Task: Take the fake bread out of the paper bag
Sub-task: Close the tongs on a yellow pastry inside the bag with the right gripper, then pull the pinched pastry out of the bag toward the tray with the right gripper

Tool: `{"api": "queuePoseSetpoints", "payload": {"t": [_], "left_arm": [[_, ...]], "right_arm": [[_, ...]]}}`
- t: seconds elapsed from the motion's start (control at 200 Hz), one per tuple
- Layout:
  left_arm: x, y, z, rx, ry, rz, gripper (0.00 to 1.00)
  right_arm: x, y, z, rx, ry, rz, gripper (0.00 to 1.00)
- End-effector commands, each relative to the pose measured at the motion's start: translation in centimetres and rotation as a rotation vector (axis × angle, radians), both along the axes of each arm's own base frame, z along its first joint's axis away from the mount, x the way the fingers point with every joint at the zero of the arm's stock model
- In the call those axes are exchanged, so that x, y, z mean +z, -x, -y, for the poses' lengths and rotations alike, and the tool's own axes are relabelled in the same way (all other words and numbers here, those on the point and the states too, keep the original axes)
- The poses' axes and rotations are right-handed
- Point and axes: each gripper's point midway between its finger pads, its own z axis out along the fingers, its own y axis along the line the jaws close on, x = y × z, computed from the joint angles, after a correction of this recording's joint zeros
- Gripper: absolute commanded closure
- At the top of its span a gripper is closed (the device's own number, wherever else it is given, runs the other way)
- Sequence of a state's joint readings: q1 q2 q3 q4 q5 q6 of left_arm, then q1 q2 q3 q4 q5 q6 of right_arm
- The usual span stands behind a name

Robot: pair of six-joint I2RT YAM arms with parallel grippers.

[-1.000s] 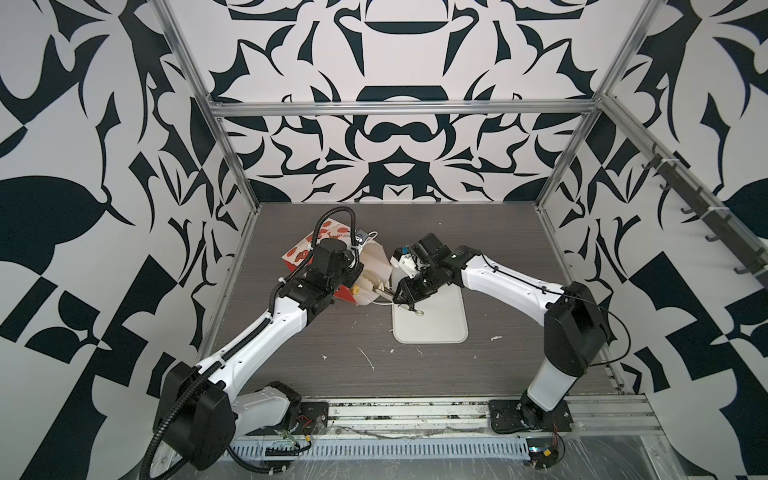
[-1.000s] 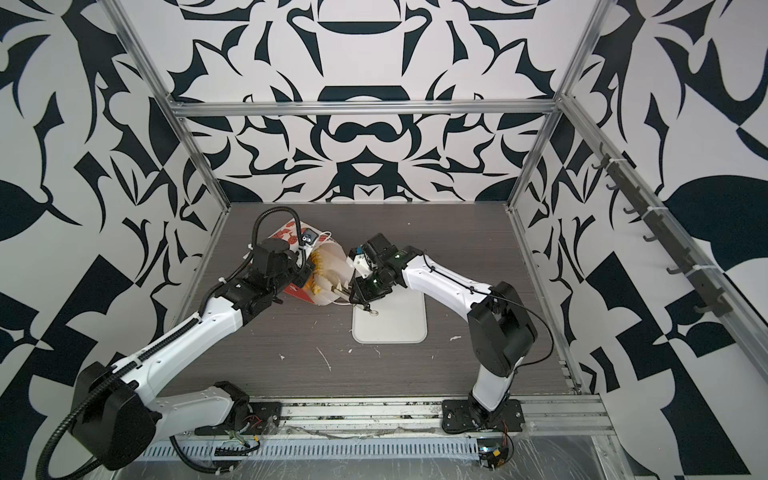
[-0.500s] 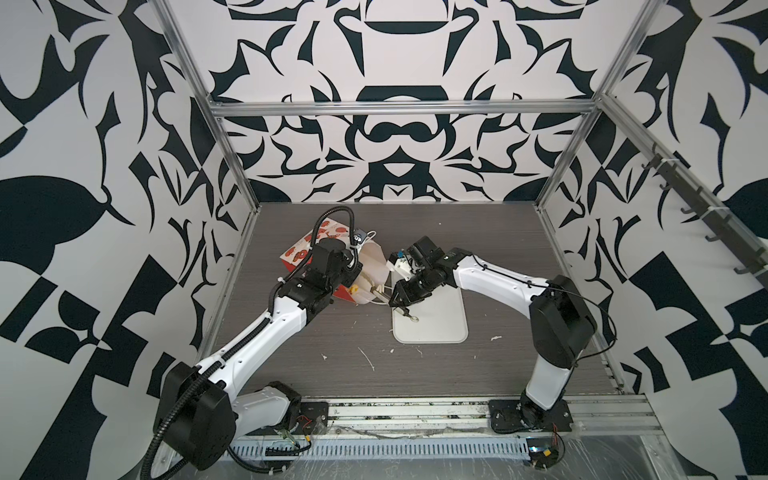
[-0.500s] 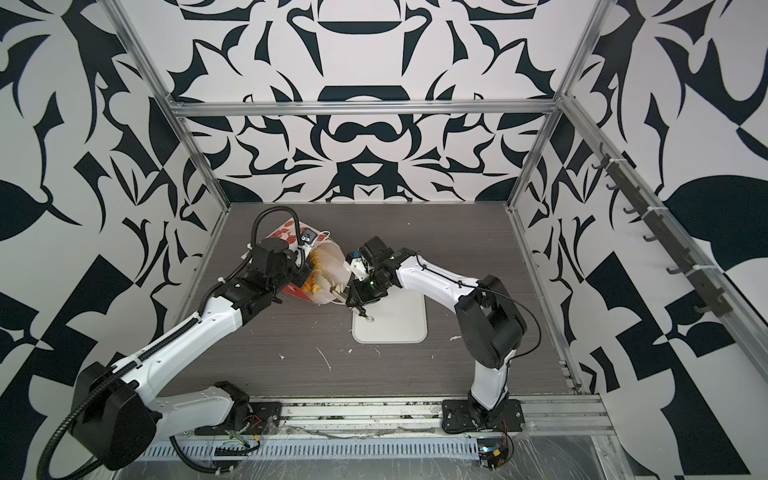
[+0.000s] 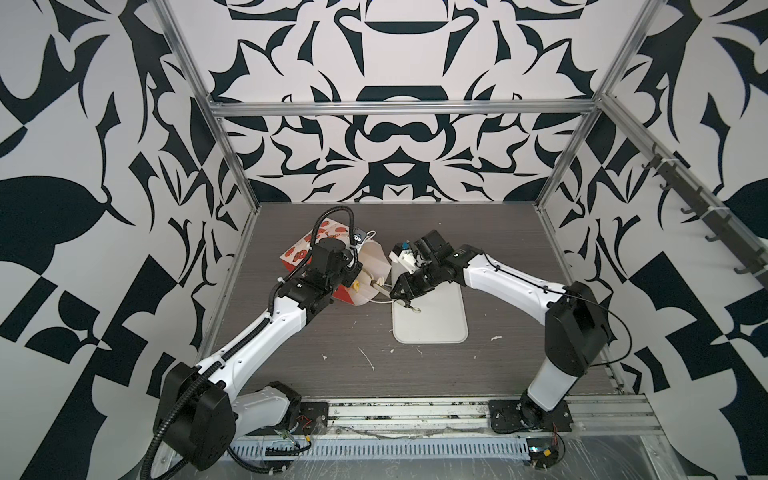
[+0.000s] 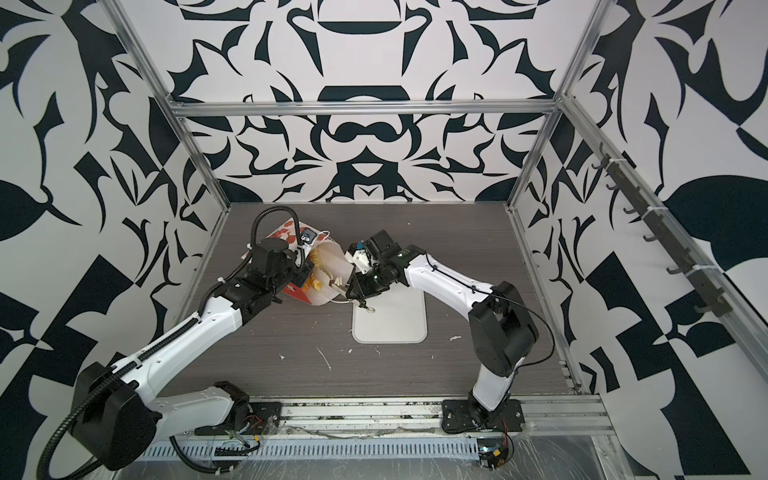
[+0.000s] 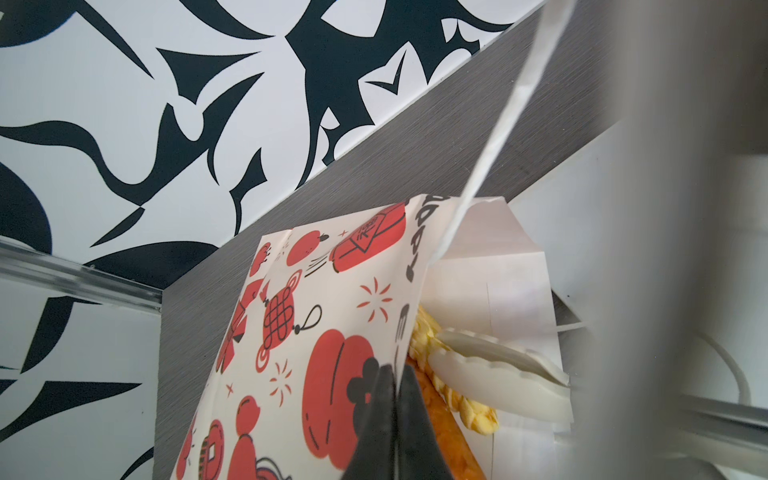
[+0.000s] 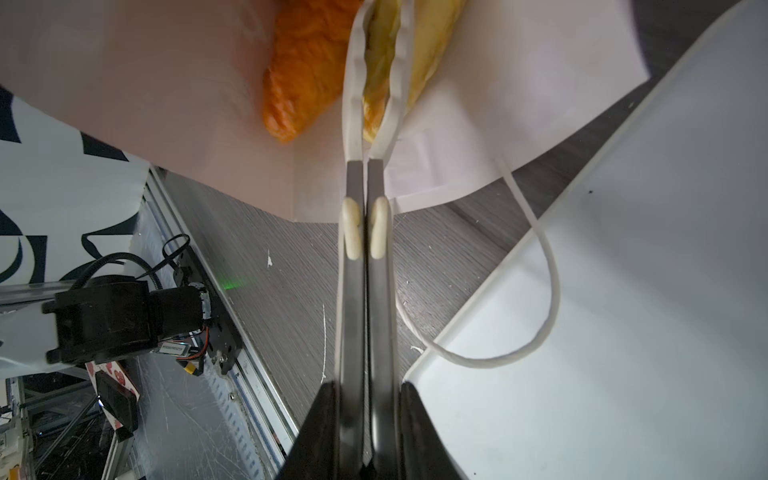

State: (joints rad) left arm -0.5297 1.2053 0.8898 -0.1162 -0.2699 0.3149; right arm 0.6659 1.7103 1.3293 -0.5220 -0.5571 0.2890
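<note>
Within the last second the right pincer (image 8: 368, 415) had been squeezed shut on the tongs (image 8: 365, 249); their tips were thus closed around a pale bread (image 8: 377, 66) inside the bag (image 7: 324, 311), laid near the desk's (image 5: 332, 357) left edge; the bag's rim was clamped by the left pincer (image 7: 395, 399); the bread was judged ready to be drawn out.
</note>
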Motion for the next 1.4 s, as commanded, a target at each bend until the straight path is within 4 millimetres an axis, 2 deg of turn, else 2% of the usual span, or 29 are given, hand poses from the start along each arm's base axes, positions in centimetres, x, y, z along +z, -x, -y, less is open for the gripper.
{"api": "queuePoseSetpoints", "payload": {"t": [0.0,0.365,0.62,0.795,1.105,1.28,1.395], "left_arm": [[0.7,-0.5,0.1,0.005,0.009,0.025,1.00],[0.6,-0.7,0.0,0.015,0.002,0.025,1.00],[0.5,-0.8,0.1,0.014,0.001,0.024,1.00],[0.4,-0.9,0.1,0.013,-0.002,0.021,1.00],[0.6,-1.3,-0.2,0.041,-0.008,0.038,1.00],[0.5,-1.4,-0.1,0.038,-0.005,0.040,1.00],[0.5,-1.5,0.0,0.034,-0.004,0.037,1.00]], "right_arm": [[3.5,-0.5,0.0,0.007,-0.080,0.081,1.00],[5.7,0.8,2.5,-0.019,-0.106,0.059,1.00],[4.0,2.6,4.9,-0.037,-0.054,0.006,1.00],[5.1,3.6,5.0,-0.035,-0.132,-0.014,1.00],[6.7,3.7,6.5,-0.076,-0.222,-0.016,1.00],[5.6,3.2,6.2,-0.084,-0.209,-0.047,1.00],[5.3,2.5,5.4,-0.074,-0.216,-0.053,1.00]]}}
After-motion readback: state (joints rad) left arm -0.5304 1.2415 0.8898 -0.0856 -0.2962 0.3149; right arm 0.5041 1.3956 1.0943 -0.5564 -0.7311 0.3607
